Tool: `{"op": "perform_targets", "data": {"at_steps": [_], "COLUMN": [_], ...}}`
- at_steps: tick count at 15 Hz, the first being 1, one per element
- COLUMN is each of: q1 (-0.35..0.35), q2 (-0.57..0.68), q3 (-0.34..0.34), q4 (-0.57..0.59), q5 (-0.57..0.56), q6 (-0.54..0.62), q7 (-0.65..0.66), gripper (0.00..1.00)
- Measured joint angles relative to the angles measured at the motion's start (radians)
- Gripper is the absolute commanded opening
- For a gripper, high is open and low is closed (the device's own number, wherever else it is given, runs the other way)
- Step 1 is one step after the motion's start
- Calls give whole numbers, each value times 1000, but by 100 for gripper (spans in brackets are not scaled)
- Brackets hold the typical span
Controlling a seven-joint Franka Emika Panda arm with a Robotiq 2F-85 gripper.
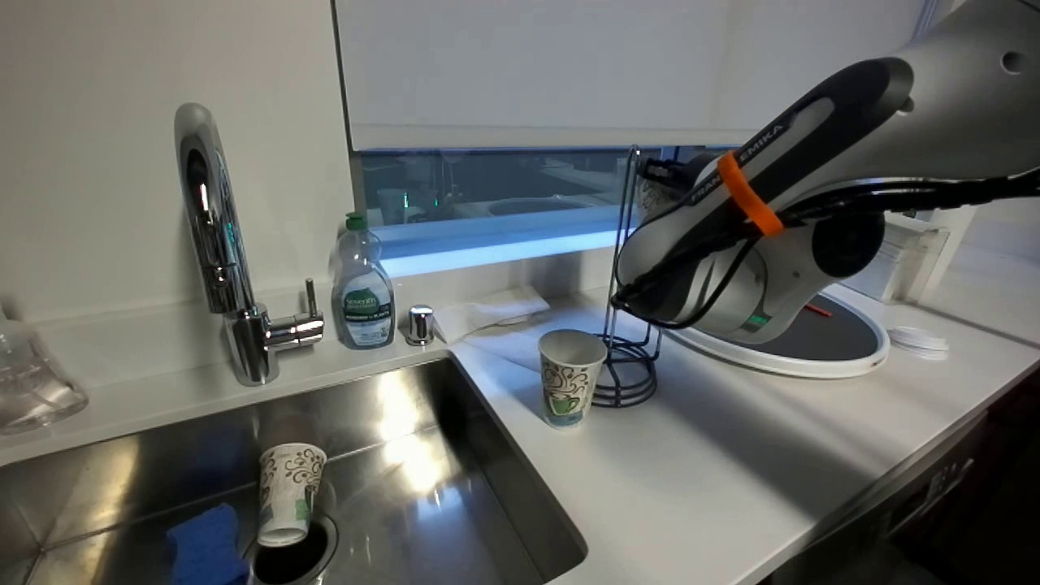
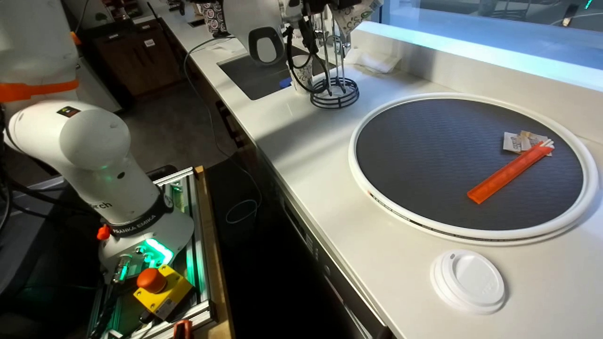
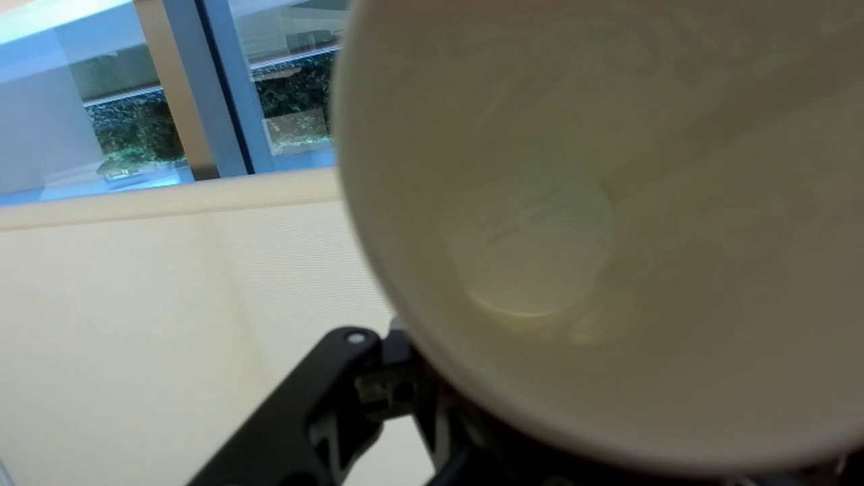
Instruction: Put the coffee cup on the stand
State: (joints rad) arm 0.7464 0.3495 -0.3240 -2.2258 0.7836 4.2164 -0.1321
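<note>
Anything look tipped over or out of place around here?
Yes: in an exterior view, a patterned cup lies on its side in the sink, its base end by the drain. It looks odd because the similar cup on the counter stands upright.

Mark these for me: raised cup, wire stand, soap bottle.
Raised cup (image 3: pixel 540 236): wrist view, on its inside, at the bottom.
Wire stand (image 2: pixel 335 102): in an exterior view, on the front of its round base.
Soap bottle (image 1: pixel 367 309): in an exterior view, on its label.
</note>
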Motion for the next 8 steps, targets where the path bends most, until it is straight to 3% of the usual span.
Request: {"op": "perform_targets", "data": {"at_steps": [8], "q1": [270], "q2": [94], "q3": [-240], "q4": [6], "q5": [133], "q6": [0], "q7": [4], "gripper": [29]}}
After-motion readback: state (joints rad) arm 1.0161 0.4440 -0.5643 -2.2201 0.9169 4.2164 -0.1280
